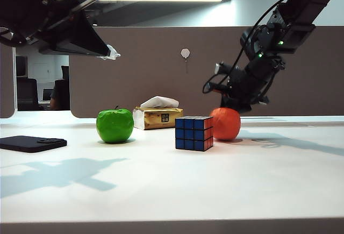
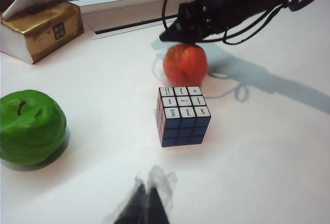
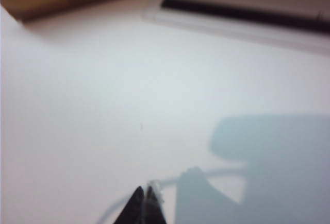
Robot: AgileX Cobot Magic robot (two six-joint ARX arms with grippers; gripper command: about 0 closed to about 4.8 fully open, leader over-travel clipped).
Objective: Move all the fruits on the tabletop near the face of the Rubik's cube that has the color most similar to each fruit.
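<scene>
The Rubik's cube [image 1: 193, 133] stands mid-table with its blue face toward the exterior camera and its red-orange face [image 1: 208, 134] on the right. The orange [image 1: 225, 123] rests right beside that red-orange face. The green apple [image 1: 115, 125] sits apart on the left. My right gripper [image 3: 145, 191] is shut and empty; the left wrist view shows it [image 2: 168, 35] just above and behind the orange [image 2: 185, 63]. My left gripper [image 1: 110, 52] hangs high at the left, shut and empty, well above the apple [image 2: 31, 126] and cube [image 2: 181, 116].
A yellowish tissue box [image 1: 157, 117] stands behind the cube near the back edge of the white tabletop [image 1: 172, 191]. A flat black phone-like object [image 1: 32, 143] lies at the far left. The right arm [image 1: 258, 62] slants down from the upper right.
</scene>
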